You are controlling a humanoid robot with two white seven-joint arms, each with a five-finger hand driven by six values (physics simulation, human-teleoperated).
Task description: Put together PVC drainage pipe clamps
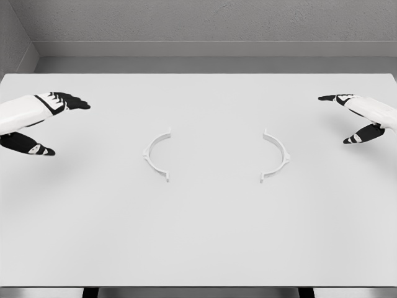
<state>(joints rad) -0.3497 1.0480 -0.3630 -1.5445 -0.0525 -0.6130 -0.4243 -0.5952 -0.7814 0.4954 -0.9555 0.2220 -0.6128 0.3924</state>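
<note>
Two white half-ring clamp pieces, left clamp half and right clamp half, lying flat, well apart, open sides facing each other

2 clamp halves lay on the table, well apart: the left clamp half left of centre, the right clamp half right of centre. The left hand hovered far left, the right hand far right.

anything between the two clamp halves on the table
Nothing. In the head view, only bare white table shows between the left clamp half and the right clamp half.
</note>
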